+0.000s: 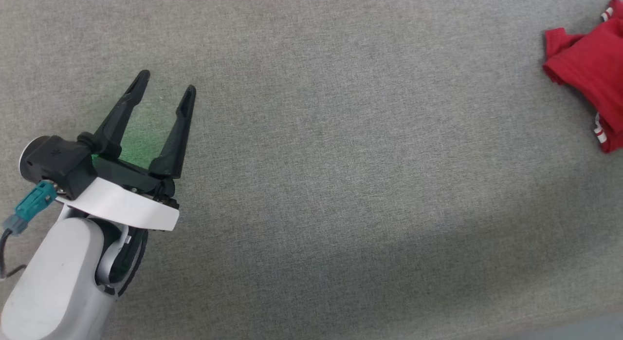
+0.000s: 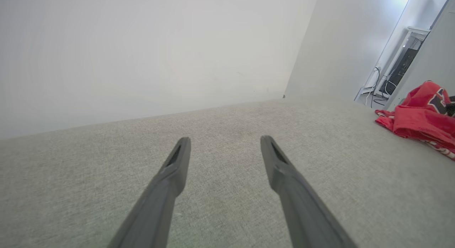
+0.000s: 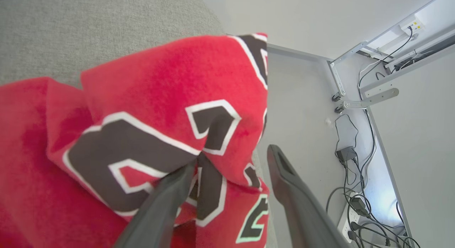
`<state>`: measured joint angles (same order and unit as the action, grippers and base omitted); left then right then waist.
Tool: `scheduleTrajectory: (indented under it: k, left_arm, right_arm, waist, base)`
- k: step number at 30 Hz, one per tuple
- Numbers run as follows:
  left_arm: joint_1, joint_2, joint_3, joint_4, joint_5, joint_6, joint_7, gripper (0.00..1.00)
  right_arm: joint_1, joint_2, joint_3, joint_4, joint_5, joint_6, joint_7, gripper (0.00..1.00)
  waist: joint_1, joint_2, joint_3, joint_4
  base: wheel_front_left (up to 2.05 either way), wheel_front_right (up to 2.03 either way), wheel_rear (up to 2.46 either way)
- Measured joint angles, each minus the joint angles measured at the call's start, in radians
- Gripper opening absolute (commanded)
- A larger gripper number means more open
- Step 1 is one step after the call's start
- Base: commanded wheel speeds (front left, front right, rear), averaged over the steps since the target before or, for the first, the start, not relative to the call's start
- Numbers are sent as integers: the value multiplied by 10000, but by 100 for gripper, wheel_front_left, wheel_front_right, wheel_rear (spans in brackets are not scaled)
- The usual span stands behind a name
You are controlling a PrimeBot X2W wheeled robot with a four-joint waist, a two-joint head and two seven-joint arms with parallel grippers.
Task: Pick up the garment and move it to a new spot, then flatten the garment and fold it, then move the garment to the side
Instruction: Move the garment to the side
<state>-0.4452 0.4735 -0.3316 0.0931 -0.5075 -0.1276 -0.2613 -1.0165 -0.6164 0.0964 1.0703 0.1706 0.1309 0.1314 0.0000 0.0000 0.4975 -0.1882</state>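
Observation:
The garment (image 1: pixel 591 62) is a crumpled red heap at the far right edge of the grey surface, cut off by the frame, with striped trim showing. In the left wrist view the garment (image 2: pixel 416 116) lies far off to the right. My left gripper (image 1: pixel 167 83) is open and empty over bare cloth at the lower left; its fingers (image 2: pixel 225 139) stand wide apart. My right gripper (image 3: pixel 233 157) is open right at the garment (image 3: pixel 142 98). A raised fold with black white-outlined lettering sits against its left finger (image 3: pixel 170 191), while the right finger (image 3: pixel 288 180) is free of the fabric.
The grey fabric surface (image 1: pixel 340 160) stretches wide between the left gripper and the garment. Its right edge drops to a floor with cables and a power strip (image 3: pixel 359 205) beside a white desk frame (image 3: pixel 369 95). A white wall (image 2: pixel 142 56) rises behind the surface.

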Motion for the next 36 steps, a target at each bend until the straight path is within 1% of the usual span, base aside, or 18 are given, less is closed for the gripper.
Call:
scheduleTrajectory:
  k: [10,14,22,25,32,36]
  left_arm:
    - [448,-6,401,-196,-21,-2,0,100]
    - [639,-29,606,-267,-115,0,0,100]
    - [1058,-94,1012,-257,-244,0,0,100]
    - [1202,-186,1197,-255,-268,0,0,100]
    - [1505,-343,1620,-56,-276,0,0,100]
    - [1741,-493,1871,10,-201,-2,0,100]
  right_arm:
    - [-197,-194,284,224,462,0,-522,100]
    - [-232,-161,368,184,696,0,-834,100]
    - [-145,272,761,-213,1241,0,-1618,100]
    - [73,558,1022,-466,1459,2,-1944,100]
    - [656,932,1544,-1390,2232,0,-2792,100]
    - [1116,997,1801,-1990,2527,0,-3271,100]
  waist:
    - [0,0,-316,-99]
    - [-1,0,-469,-100]
    - [0,0,-940,-76]
    - [0,0,-1135,-54]
    - [0,0,-1646,32]
    - [0,0,-1976,97]
  base:
    - [0,0,0]
    - [0,0,0]
    - [0,0,0]
    - [0,0,0]
    - [0,0,0]
    - [0,0,0]
